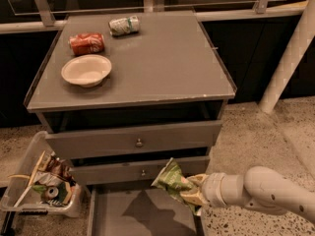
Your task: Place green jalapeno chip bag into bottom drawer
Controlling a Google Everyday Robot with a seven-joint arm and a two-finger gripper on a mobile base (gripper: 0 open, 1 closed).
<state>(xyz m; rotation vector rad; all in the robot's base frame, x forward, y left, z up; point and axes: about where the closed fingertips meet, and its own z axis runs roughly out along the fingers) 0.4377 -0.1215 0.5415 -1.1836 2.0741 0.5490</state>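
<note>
The green jalapeno chip bag [171, 181] is a crinkled light-green foil bag. It hangs in front of the middle drawer's right end, above the right part of the open bottom drawer [118, 215]. My gripper [193, 193] reaches in from the right on a white arm and is shut on the bag's lower right end. The bottom drawer is pulled out, showing a flat grey floor with the bag's shadow on it.
On the cabinet top [162, 58] sit a white bowl [86, 69], a red can [86, 43] and a crushed green-white can [124, 25]. Two knobbed upper drawers [139, 141] are closed. A clear bin of trash [42, 186] stands at the lower left. A white pole [290, 53] stands at right.
</note>
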